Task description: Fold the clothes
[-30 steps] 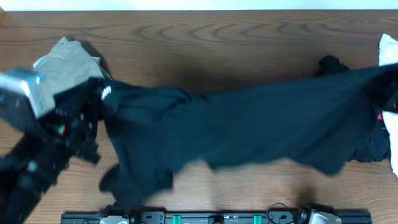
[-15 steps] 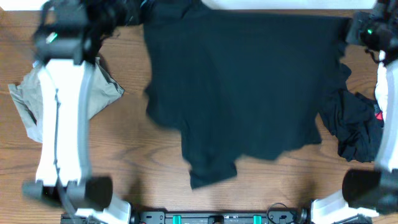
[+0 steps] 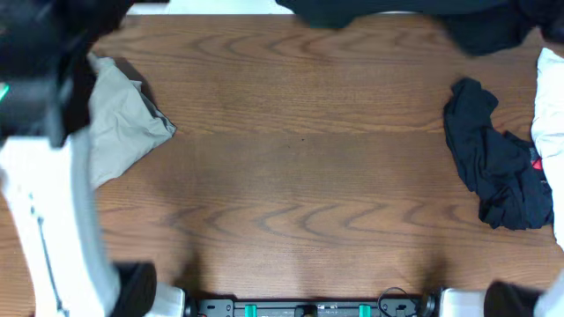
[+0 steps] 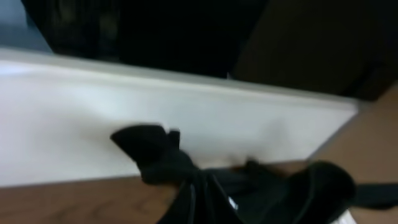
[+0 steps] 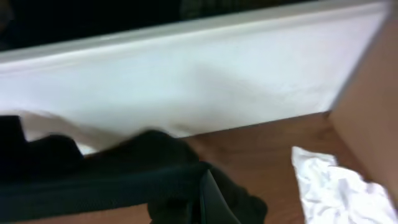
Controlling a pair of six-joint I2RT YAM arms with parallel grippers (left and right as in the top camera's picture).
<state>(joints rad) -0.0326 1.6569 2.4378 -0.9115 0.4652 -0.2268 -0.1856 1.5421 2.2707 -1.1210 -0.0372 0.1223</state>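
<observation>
Black garment stretched along the far edge of the desk. The left gripper and right gripper have jaws clamped on it. Khaki garment at left edge; black pile and white garment at right edge.

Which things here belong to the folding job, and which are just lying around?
Job: far black garment at the table's back edge; crumpled black garment; khaki-grey garment; white garment.
Not the job: wooden table; white back panel.
</observation>
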